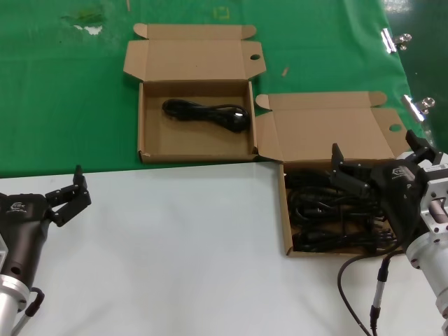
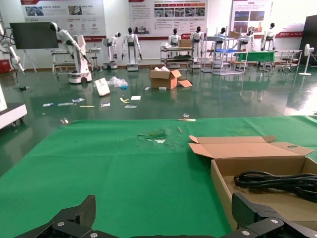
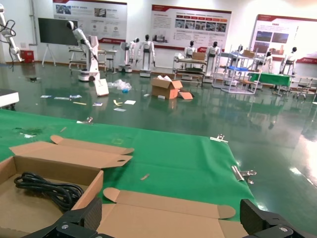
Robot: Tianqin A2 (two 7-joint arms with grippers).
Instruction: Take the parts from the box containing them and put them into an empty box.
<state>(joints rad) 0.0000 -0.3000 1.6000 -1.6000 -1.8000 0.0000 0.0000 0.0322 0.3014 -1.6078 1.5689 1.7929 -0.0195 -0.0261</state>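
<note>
Cords (head view only) under right pincer

Even, bright overhead light; shadows are soft and short, the darkest inside the right-hand box where the black cords merge into one dark mass. The white table reads flat and glare-free, while in both wrist views the polished hall floor throws pale reflections of the lights. The left gripper and right gripper fingers sit close to their lenses and look slightly soft.
</note>
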